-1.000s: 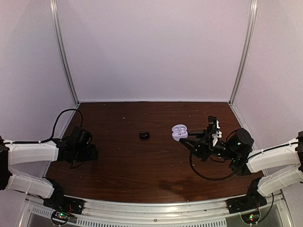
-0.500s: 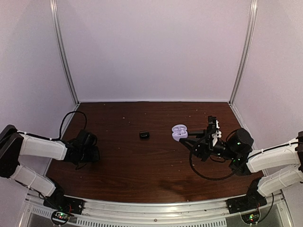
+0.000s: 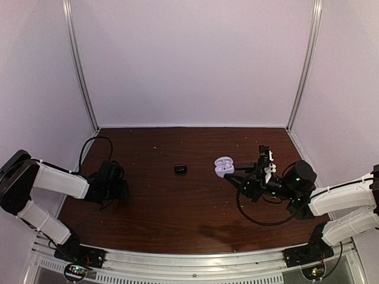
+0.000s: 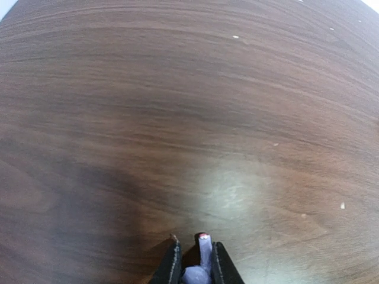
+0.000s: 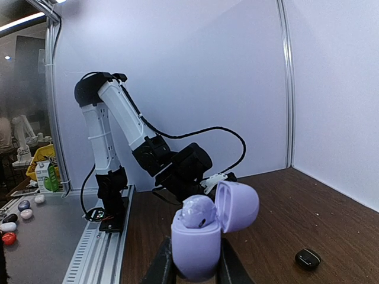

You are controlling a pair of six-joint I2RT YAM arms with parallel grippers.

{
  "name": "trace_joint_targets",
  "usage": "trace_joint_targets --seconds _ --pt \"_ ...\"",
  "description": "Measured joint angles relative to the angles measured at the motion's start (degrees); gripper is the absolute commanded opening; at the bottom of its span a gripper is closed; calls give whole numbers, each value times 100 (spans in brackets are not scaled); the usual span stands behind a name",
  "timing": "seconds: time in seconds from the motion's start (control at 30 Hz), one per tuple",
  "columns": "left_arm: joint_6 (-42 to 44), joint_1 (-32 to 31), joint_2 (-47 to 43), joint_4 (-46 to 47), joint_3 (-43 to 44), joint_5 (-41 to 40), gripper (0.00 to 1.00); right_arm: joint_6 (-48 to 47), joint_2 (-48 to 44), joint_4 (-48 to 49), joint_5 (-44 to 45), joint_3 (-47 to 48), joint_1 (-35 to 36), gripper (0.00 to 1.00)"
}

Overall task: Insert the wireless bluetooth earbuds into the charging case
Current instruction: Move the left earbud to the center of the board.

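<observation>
My right gripper (image 5: 194, 266) is shut on the pale lavender charging case (image 5: 198, 245), held above the table with its lid open to the back. One earbud (image 5: 197, 211) sits in the case's base. The case also shows in the top view (image 3: 224, 165), right of the table's middle, at my right gripper (image 3: 232, 175). My left gripper (image 4: 192, 265) is shut on the other earbud (image 4: 202, 260), its stem pointing forward, just above the wood at the table's left side (image 3: 121, 190).
A small black oval object (image 3: 180, 168) lies on the brown table (image 3: 177, 213) between the arms; it also shows in the right wrist view (image 5: 308, 258). White walls and metal posts close the back and sides.
My left arm has moved right and forward over the table, its elbow folding up. My right gripper with the open case has hardly moved.
</observation>
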Motion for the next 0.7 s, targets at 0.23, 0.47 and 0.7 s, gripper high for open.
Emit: trace_joint_targets --seconds 0.23,0.47,0.7 --pt "570 -332 304 404 197 800 14 -11 -7 -72 2 0 -2 0" --pt "1576 -1602 1174 544 1086 1851 15 -9 -7 -72 0 0 -2 0" --pt "2583 -2122 1753 570 1674 2704 38 -11 -151 -146 2 0 -4 0"
